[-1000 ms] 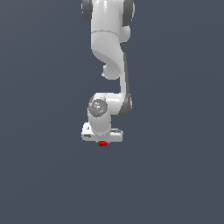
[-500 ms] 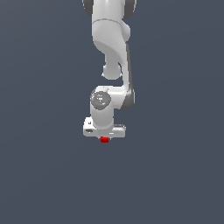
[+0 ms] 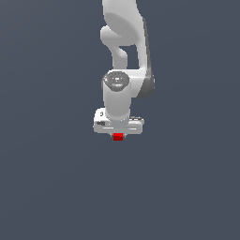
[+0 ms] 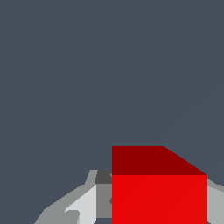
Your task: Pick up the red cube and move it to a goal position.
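We judge the step in hand to be the carry: the red cube [image 3: 117,136] sits directly under the white gripper [image 3: 118,132], pressed up against its underside in the exterior view, near the middle of the frame; no goal marker shows in either view, so we cannot say how far the carry has to go.

Whether the cube is clear of the ground we cannot tell; the backdrop is one flat grey-blue field with no shadow or edge to read height from.

Pincer state: in the wrist view the red cube [image 4: 159,192] fills the space between the fingers, with one grey finger [image 4: 83,205] showing beside it and a sliver of the other at the cube's far face; the faces look flush against the pads, with no gap we can see; we record the pincer as closed narrowly on the cube, its opening set by the cube's width. In the exterior view the fingers themselves are hidden behind the gripper body and the cube.

Next move, as we judge it: keep the squeeze constant and translate toward the goal; the cube is far narrower than the gripper body, so pad contact is small; a sharp acceleration or any loosening could let it twist or drop; a smooth, level path seems prudent.
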